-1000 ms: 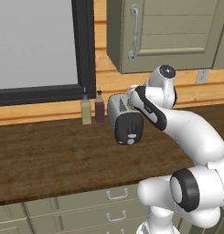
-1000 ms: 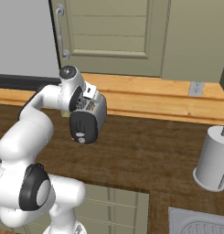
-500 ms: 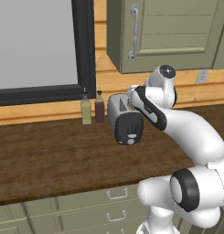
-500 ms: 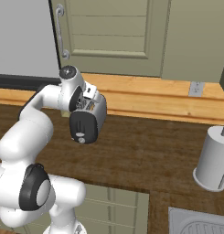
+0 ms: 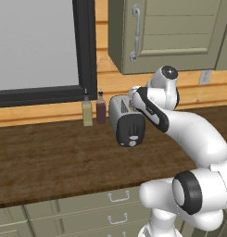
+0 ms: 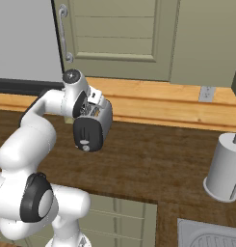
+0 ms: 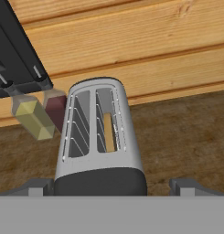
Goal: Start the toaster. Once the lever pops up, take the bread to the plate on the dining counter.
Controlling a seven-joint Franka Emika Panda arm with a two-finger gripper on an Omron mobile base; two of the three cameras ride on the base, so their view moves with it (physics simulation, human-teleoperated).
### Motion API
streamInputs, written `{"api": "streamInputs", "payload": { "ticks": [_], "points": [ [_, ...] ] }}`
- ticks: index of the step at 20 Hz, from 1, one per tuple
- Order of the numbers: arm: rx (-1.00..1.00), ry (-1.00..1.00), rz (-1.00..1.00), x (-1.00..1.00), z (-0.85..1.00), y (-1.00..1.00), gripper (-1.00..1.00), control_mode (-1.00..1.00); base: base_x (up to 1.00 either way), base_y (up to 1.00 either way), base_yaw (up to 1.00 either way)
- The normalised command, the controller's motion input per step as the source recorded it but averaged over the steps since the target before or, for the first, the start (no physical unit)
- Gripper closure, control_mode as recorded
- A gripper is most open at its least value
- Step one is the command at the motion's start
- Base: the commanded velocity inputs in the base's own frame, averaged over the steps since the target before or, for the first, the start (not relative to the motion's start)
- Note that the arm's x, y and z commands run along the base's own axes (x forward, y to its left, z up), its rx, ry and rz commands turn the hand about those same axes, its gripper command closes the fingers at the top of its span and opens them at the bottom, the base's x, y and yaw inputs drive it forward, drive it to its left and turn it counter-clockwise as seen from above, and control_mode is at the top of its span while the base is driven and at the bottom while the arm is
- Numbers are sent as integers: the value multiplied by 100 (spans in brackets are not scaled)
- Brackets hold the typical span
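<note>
We hover over the toaster (image 7: 98, 137), which stands on the dark wood worktop (image 5: 50, 157) by the wall, next to two small bottles (image 7: 33, 116). The bread (image 7: 109, 132) sits down in the right-hand slot. Our gripper (image 7: 111, 186) has its fingers spread wide, holding nothing, with the toaster's black end panel (image 5: 131, 130) just below them. To start it well, we judge we should find the lever on that end panel, come straight down on it, and press until it latches, without nudging the toaster.

Glossy white arm (image 5: 193, 132), dark joints
</note>
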Motion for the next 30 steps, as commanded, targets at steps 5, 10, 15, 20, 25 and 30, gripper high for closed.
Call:
{"api": "streamInputs", "payload": {
  "ticks": [5, 10, 15, 20, 25, 30],
  "points": [
    [0, 0, 0, 0, 0, 0, -100, -100, 0, 0, 0],
    [0, 0, 0, 0, 0, 0, -100, -100, 0, 0, 0],
    [0, 0, 0, 0, 0, 0, -100, -100, 0, 0, 0],
    [0, 0, 0, 0, 0, 0, -100, -100, 0, 0, 0],
    [0, 0, 0, 0, 0, 0, -100, -100, 0, 0, 0],
    [0, 0, 0, 0, 0, 0, -100, -100, 0, 0, 0]
  ]
}}
